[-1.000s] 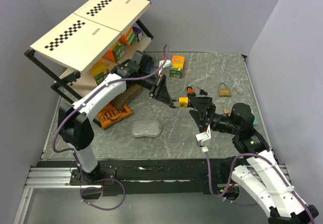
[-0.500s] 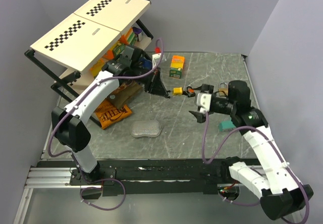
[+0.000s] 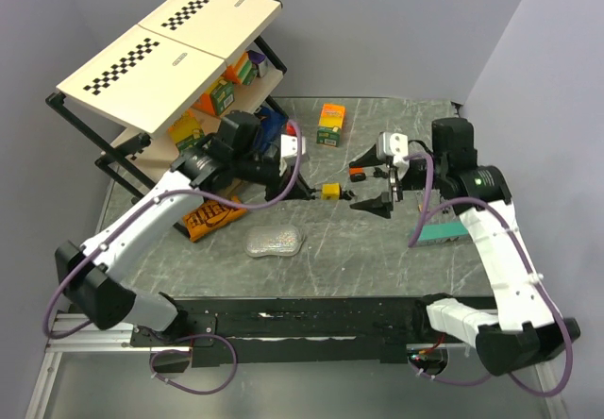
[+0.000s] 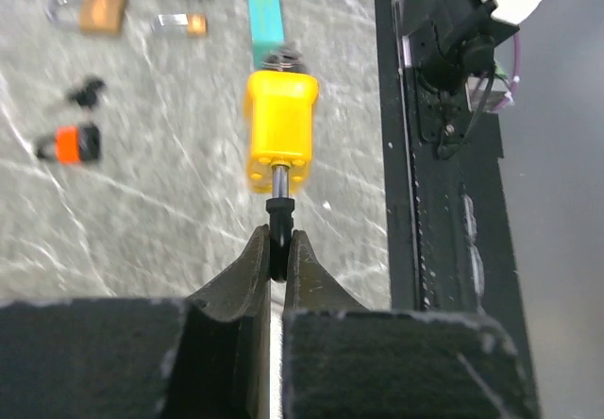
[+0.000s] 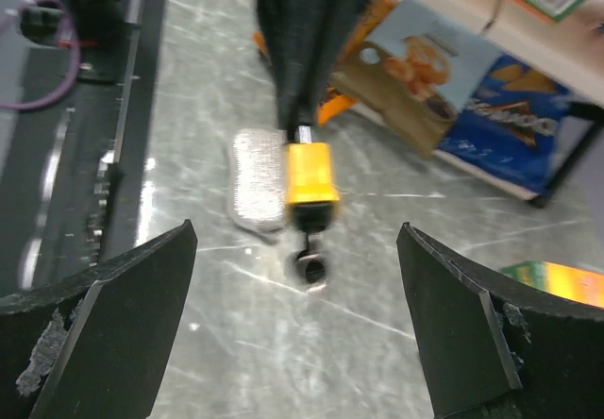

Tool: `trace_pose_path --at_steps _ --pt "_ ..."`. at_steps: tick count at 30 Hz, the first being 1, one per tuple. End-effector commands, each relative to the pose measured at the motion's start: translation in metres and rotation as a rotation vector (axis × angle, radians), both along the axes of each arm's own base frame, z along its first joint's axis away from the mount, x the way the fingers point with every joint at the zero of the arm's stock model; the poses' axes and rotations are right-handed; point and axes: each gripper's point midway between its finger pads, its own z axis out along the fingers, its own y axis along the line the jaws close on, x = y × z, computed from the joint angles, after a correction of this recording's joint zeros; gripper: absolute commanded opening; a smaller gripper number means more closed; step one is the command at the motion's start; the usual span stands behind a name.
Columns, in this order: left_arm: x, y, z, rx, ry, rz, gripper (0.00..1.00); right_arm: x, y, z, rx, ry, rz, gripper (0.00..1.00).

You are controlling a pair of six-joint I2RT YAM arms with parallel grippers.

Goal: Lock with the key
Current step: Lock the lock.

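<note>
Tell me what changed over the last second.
The left gripper, shut on the shackle of the yellow padlock, carried it slightly left. The right arm rose slightly and turned its wrist; the right gripper stayed open, facing the padlock. The grey pouch and orange box stayed put.

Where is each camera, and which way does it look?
Top: above and behind the arms, looking down at the table; both show.
Left wrist: on the left arm, looking along the shut left end effector pinching the shackle of the yellow lock.
Right wrist: on the right arm, looking through the open right end effector at the lock's other end.
Shared: all three see the lock.
</note>
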Motion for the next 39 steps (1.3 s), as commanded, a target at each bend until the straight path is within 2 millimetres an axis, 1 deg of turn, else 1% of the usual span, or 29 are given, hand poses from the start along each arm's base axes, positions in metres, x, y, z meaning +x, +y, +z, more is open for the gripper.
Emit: trace_pose_path --at_steps 1,2,3,7,8,9,11,16,18,20,23,24,27,29,32,36,39 --pt "0.012 -0.009 0.06 -0.148 -0.263 0.008 0.01 -0.018 0.004 0.006 0.017 0.084 0.083 0.94" --pt "0.011 -0.013 0.058 -0.145 -0.242 -0.006 0.01 -0.017 0.004 0.004 0.011 0.082 0.083 0.94" --pt "0.01 -0.014 0.064 -0.155 -0.228 -0.011 0.01 -0.016 0.005 0.005 0.012 0.065 0.084 0.93" --pt "0.004 -0.018 0.068 -0.178 -0.182 -0.031 0.01 -0.015 0.008 -0.002 0.007 0.063 0.086 0.93" --pt "0.004 -0.019 0.066 -0.174 -0.168 -0.032 0.01 -0.015 0.009 -0.003 0.006 0.066 0.085 0.93" --pt "0.004 -0.02 0.068 -0.175 -0.157 -0.033 0.01 -0.014 0.011 -0.004 0.002 0.068 0.088 0.92" --pt "0.004 -0.021 0.065 -0.167 -0.131 -0.034 0.01 -0.012 0.013 -0.005 -0.003 0.067 0.09 0.88" --pt "-0.003 -0.022 0.068 -0.182 -0.113 -0.057 0.01 -0.005 0.017 -0.008 -0.018 0.055 0.075 0.81" --pt "-0.005 -0.022 0.067 -0.186 -0.108 -0.068 0.01 -0.002 0.017 -0.011 -0.024 0.058 0.071 0.8" --pt "-0.011 -0.021 0.07 -0.197 -0.111 -0.09 0.01 0.0 0.018 -0.012 -0.028 0.065 0.062 0.81" --pt "-0.013 -0.02 0.068 -0.198 -0.121 -0.096 0.01 0.001 0.018 -0.011 -0.026 0.081 0.053 0.88" --pt "-0.014 -0.019 0.065 -0.188 -0.118 -0.097 0.01 0.002 0.018 -0.011 -0.027 0.091 0.05 0.91" --pt "-0.013 -0.019 0.056 -0.163 -0.104 -0.103 0.01 0.001 0.016 -0.005 -0.009 0.131 0.043 0.94" --pt "-0.014 -0.019 0.054 -0.158 -0.1 -0.102 0.01 0.001 0.014 -0.003 -0.003 0.139 0.044 0.93" --pt "-0.013 -0.019 0.052 -0.156 -0.088 -0.092 0.01 -0.001 0.009 0.002 0.011 0.135 0.047 0.9" --pt "-0.014 -0.02 0.057 -0.17 -0.084 -0.095 0.01 0.0 0.006 -0.008 -0.01 0.133 0.031 0.87" --pt "-0.015 -0.021 0.063 -0.187 -0.083 -0.097 0.01 0.0 0.011 -0.013 -0.018 0.141 0.047 0.81"
